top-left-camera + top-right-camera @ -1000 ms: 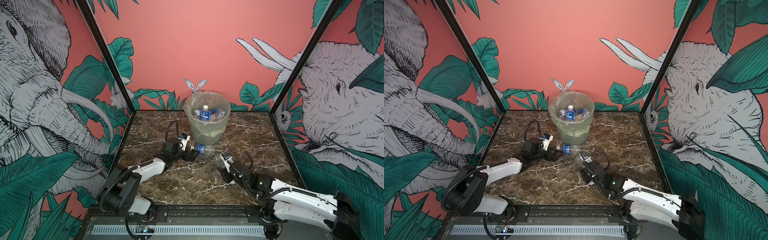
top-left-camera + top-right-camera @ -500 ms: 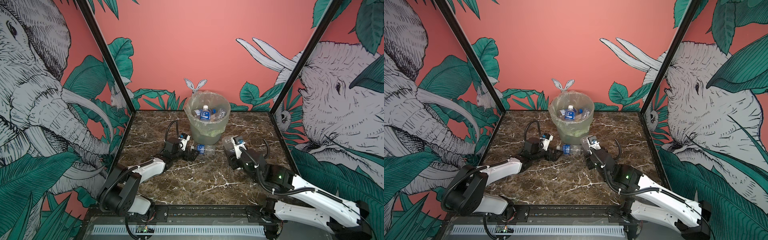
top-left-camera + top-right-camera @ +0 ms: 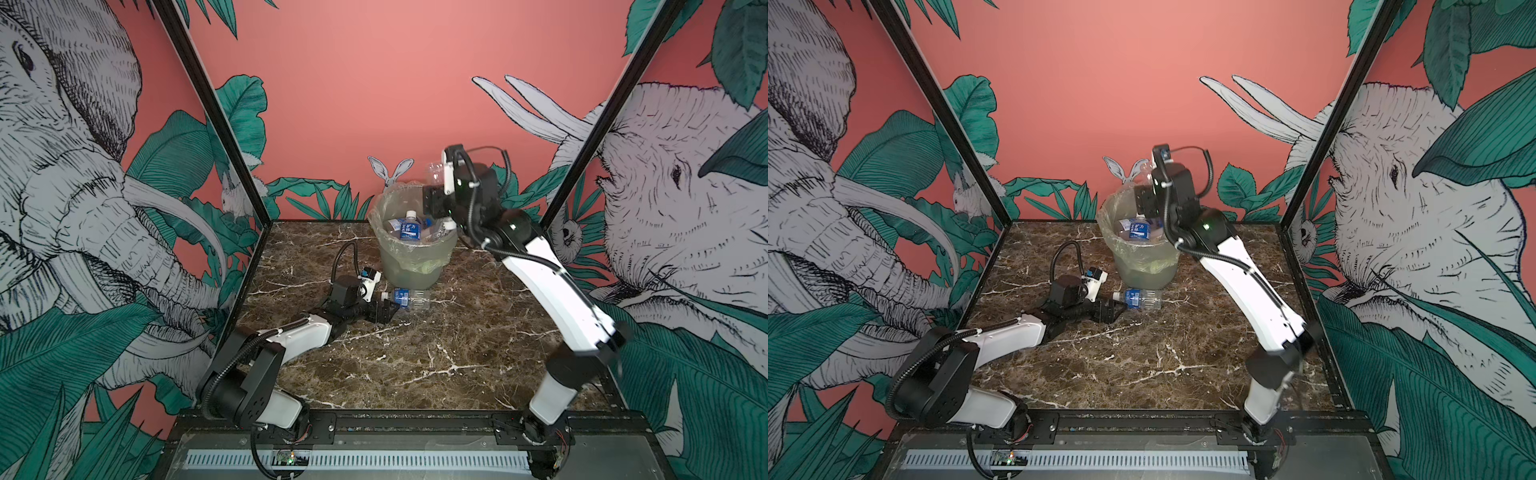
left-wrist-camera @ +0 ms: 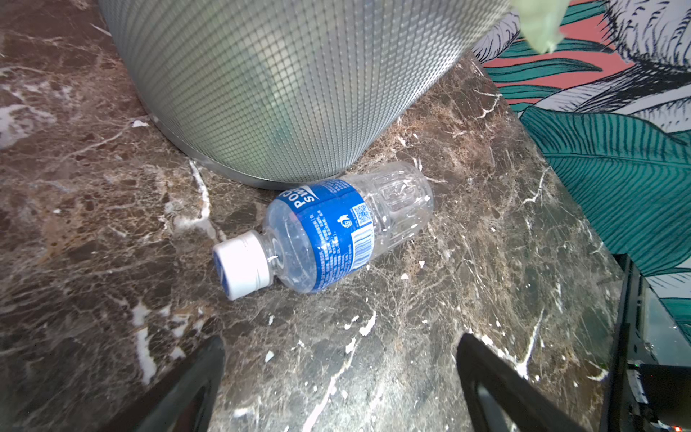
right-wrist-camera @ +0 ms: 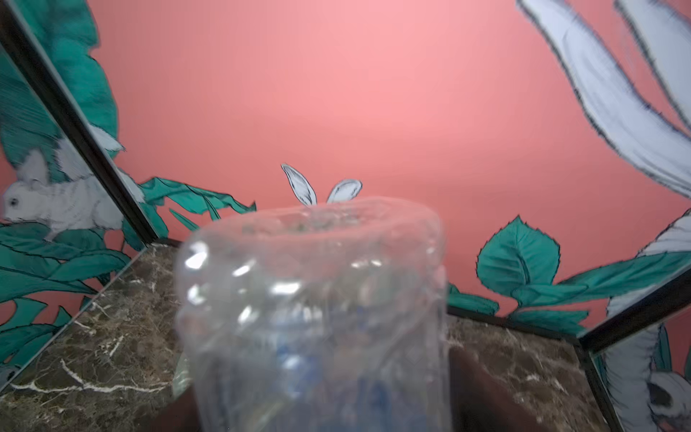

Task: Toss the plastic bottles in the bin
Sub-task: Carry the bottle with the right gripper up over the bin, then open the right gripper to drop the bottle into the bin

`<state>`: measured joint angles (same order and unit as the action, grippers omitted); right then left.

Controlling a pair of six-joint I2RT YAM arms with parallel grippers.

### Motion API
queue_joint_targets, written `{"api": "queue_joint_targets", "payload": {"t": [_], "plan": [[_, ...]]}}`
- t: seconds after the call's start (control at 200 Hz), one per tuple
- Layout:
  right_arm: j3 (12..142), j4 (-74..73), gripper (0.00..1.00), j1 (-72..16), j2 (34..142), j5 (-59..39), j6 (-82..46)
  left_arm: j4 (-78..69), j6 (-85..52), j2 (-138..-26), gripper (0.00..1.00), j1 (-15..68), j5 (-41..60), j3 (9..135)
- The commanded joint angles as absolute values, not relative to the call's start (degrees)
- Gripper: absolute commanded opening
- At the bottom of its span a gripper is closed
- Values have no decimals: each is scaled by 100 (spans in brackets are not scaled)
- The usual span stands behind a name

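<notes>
The black frame along the front edge of the dark brown marble table top (image 3: 415,365) carries both arms. Nearest to the front, the left gripper (image 4: 340,338) lies low over the marble. Its two black fingers (image 4: 194,377) stand wide apart and there is nothing between them.

Just ahead of these fingers, a little apart from their tips, a small clear plastic bottle with a blue label and a white cap (image 4: 325,232) lies on its side. The cap end is the end closer to the fingers. The far side of this bottle is right at the foot of the round translucent grey-green plastic bin (image 3: 411,266), and in the left wrist view it seems to touch it.

A clear yellowish bag (image 3: 419,249) lines the bin and folds over its rim. Inside lie several bottles, among them a bottle with a blue label (image 3: 409,227) and a white cap, with clear ones around it.

The right gripper (image 3: 432,201) hangs above the far right part of the bin's opening, so the bin is below its fingers. Between them sits a clear dented plastic bottle (image 5: 310,299), its base rising above the fingers and some blurred blue lower down. The dark fingers show just beside it on both sides, and though the view is blurred, they hold it in the air above the bin.

Behind stands the coral-pink back wall (image 3: 374,83) with green leaves.
</notes>
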<state>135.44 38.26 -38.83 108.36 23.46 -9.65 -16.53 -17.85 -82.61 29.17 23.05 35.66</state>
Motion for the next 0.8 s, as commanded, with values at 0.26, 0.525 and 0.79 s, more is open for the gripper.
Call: {"api": "queue_joint_targets", "payload": {"t": [0.26, 0.525, 0.79], "plan": [[11342, 3399, 99, -4023, 9308, 2374, -851, -1583, -1670, -8041, 97, 2936, 2284, 3691], [8648, 2900, 99, -3984, 7589, 2449, -1065, -1542, -1551, -7997, 97, 2991, 2077, 3667], [6035, 2501, 99, -3782, 6195, 2566, -1391, -1204, -905, -8143, 97, 3451, 1478, 3917]]}}
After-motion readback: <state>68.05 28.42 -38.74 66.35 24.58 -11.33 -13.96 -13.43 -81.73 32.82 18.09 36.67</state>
